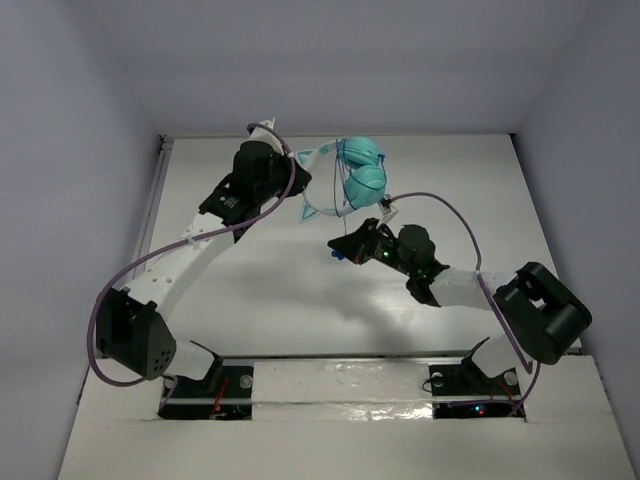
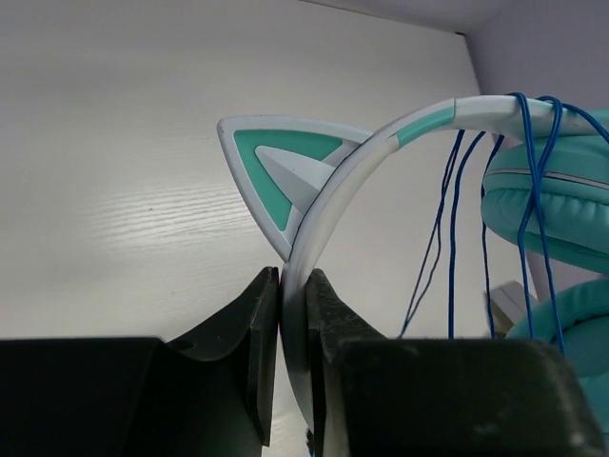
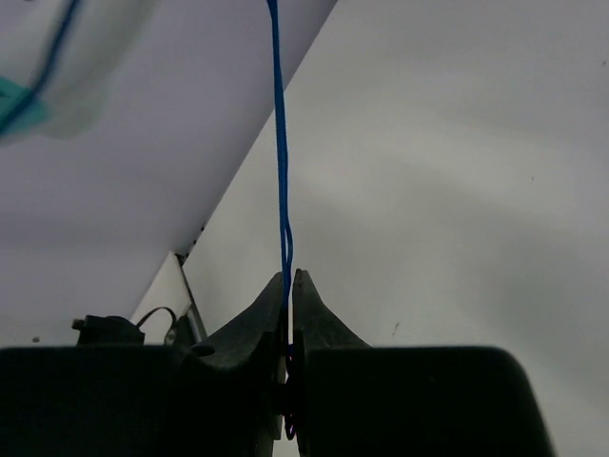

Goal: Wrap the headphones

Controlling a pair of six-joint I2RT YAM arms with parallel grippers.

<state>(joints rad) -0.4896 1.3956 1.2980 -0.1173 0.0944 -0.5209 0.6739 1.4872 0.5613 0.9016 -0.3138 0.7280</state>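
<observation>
Teal headphones (image 1: 362, 172) at far middle of table (image 1: 300, 300). Pale headband (image 2: 328, 195) pinched by left gripper (image 2: 293, 286). Blue cord (image 3: 280, 143) pinched by right gripper (image 3: 289, 282), running straight from its fingers. Cord loops hang over headband.

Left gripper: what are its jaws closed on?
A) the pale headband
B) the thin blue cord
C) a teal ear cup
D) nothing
A: the left wrist view shows the left gripper pinching the pale headband just below the cat-ear piece.
</observation>
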